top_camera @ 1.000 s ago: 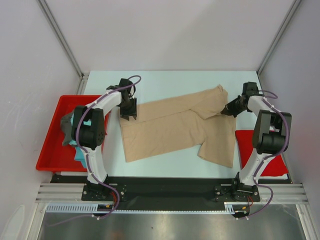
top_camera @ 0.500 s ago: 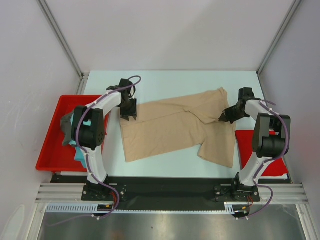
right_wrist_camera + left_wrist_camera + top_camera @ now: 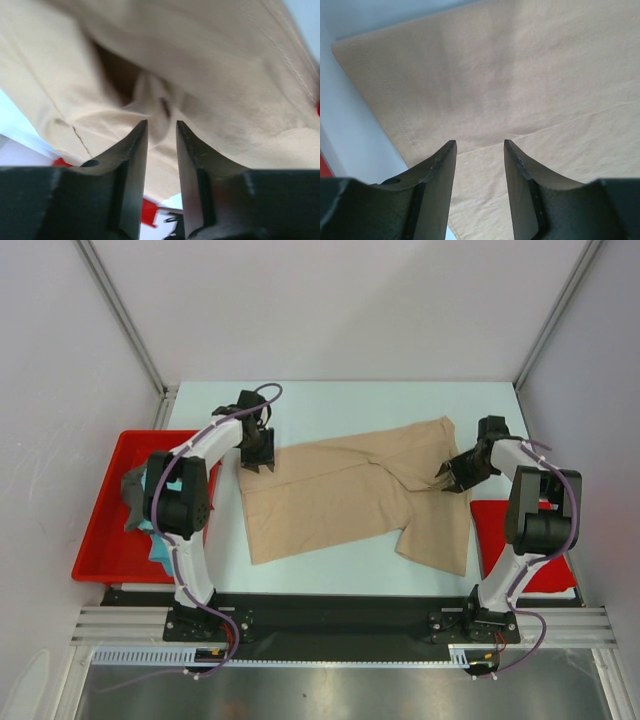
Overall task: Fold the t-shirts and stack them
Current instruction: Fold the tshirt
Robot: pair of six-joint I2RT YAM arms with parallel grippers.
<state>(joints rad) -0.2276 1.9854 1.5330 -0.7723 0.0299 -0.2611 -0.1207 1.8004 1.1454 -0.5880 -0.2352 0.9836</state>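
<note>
- Where the tan t-shirt lies opened out across the middle of the table, hem toward 9 o'clock and sleeves toward 3 o'clock, it is still unfolded, with one sleeve flap reaching toward 1 o'clock and the other toward 5 o'clock.
- Change, cloth: the sleeve region at 3 o'clock sits slightly lower and flatter than a second ago. A soft ridge of fabric remains bunched there.
- Change, right gripper: pressed together a second ago, its jaws now stand parted by a narrow gap. It has also shifted a little toward 7 o'clock along the sleeve. In the wrist view the bunched ridge sits just beyond the fingertips, and nothing shows pinched between them.
- Left gripper: at the shirt's 10 o'clock corner, jaws spread over the hem and holding nothing, drawn back slightly toward 12 o'clock.
- Meaning, as a judgement: this reads as a release after a smoothing tug. The shirt is laid out, the first fold has not begun, and both tools are free to take new holds.
- Surroundings: teal t-shirt and dark grey t-shirt wait crumpled in the red tray at 9 o'clock. The red mat lies at 4 o'clock, touching the shirt's edge.
</note>
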